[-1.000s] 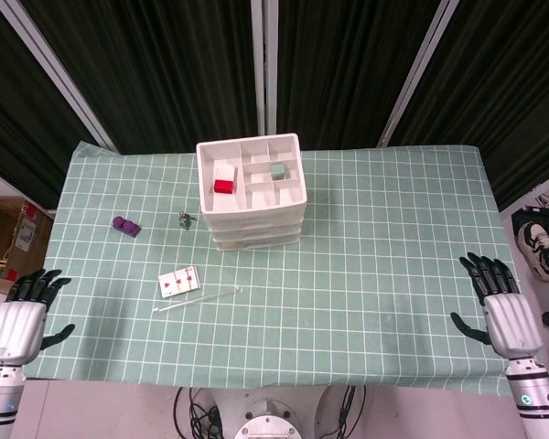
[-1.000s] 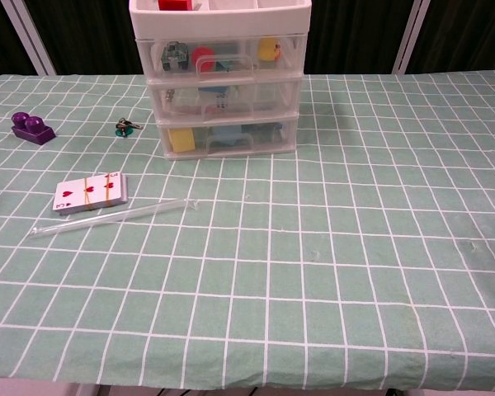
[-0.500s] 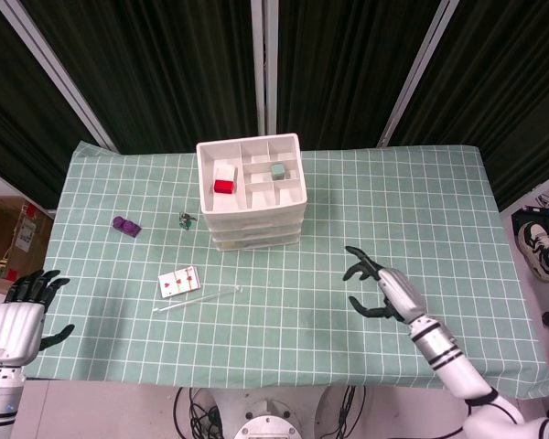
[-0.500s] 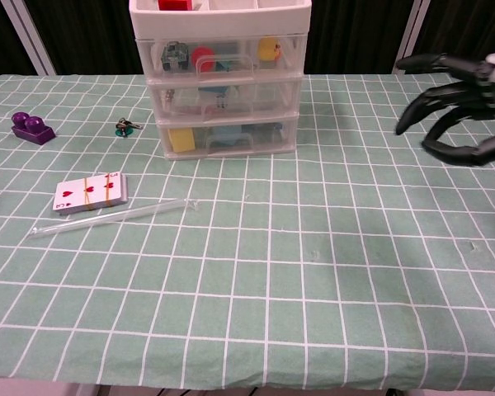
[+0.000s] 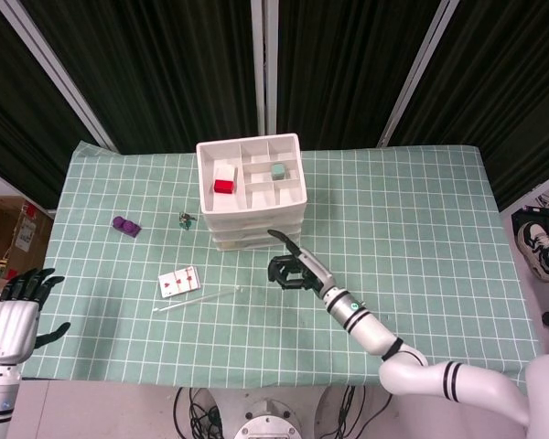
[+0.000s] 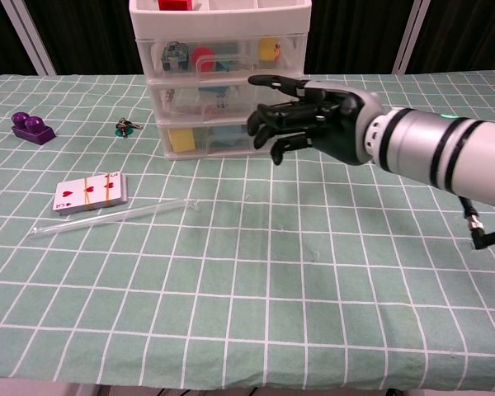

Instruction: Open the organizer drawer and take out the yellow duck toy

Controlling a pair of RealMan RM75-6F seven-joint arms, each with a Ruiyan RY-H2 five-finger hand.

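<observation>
The white three-drawer organizer (image 5: 253, 197) (image 6: 223, 82) stands at the back middle of the table, all drawers pushed in. Through the clear front of the top drawer (image 6: 223, 51) I see the yellow duck toy (image 6: 269, 49) at its right end. My right hand (image 5: 296, 267) (image 6: 313, 122) hovers just in front of the organizer's right side, at the height of the lower drawers, fingers half curled and apart, holding nothing. It does not touch the drawers. My left hand (image 5: 16, 309) rests open off the table's front left corner.
A purple block (image 5: 125, 225) (image 6: 32, 128) and a small green-tagged key (image 5: 187, 219) (image 6: 126, 126) lie left of the organizer. A banded deck of cards (image 5: 179, 281) (image 6: 91, 191) and a clear rod (image 5: 197, 299) (image 6: 107, 218) lie in front of it, to the left.
My right arm has swung from the table's front right edge leftward and forward to the organizer's front. The fingers have curled in somewhat. The left hand has barely moved.
</observation>
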